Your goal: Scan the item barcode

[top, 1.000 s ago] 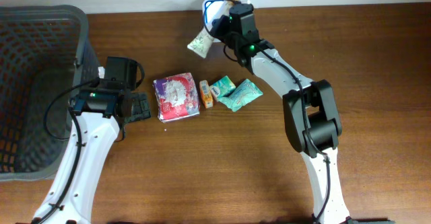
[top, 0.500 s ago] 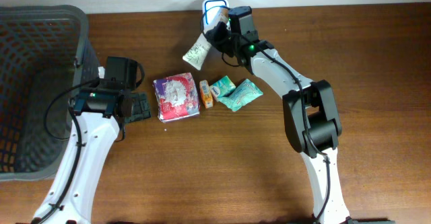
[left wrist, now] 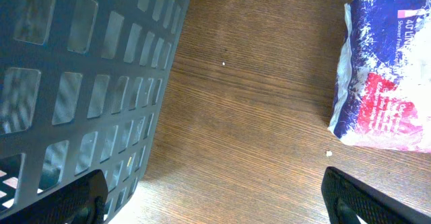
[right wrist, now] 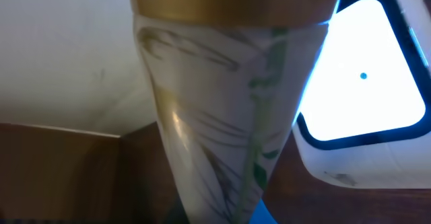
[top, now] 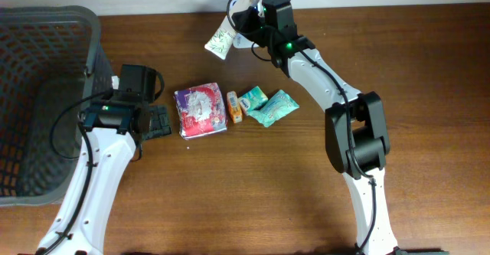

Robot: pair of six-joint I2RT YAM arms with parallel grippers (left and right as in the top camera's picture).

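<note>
"Pouch point(top: 220, 40) position, compared with a second ago?"

"Higher and further left. The right gripper point(top: 246, 21) pinches it around its middle, and the arm has swung toward the far edge of the table point(top: 306, 209). The leaf-printed loose end hangs down and to the left."

"And the scanner point(right wrist: 363, 96)?"

"In the right wrist view its lit white window with the blue rim shows just beside the pouch. Half a second ago the overhead view showed that window plainly; now the gripper and pouch cover most of it."

"Left side?"

"No change. The left gripper point(left wrist: 215, 204) stands spread wide with nothing in it, low over the wood, between the grey basket point(left wrist: 81, 69) and the blue-and-white pack point(left wrist: 384, 83)."

"The rest?"

"Unmoved: the orange packet point(top: 235, 107) touches the pack's right side, with two teal packets point(top: 273, 108) just beyond it."
</note>
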